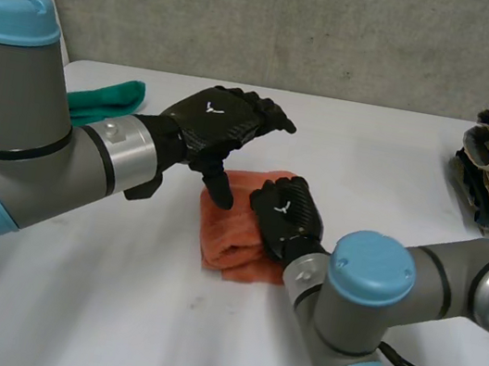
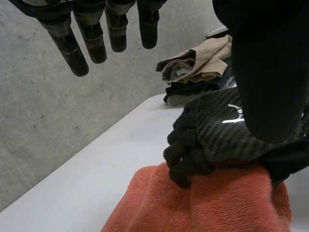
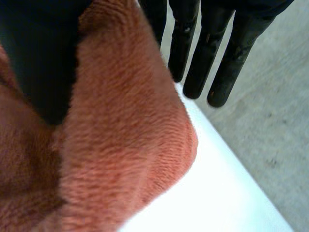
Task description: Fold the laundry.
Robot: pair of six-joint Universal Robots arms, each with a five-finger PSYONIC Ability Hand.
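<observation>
Right hand pinched the folded orange towel; left hand hovered open and needed to press the fold flat

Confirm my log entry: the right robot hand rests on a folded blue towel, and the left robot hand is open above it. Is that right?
Not quite: the towel is orange, not blue, as the head view shows. The right robot hand rests on it, and the left robot hand is open above it.
</observation>
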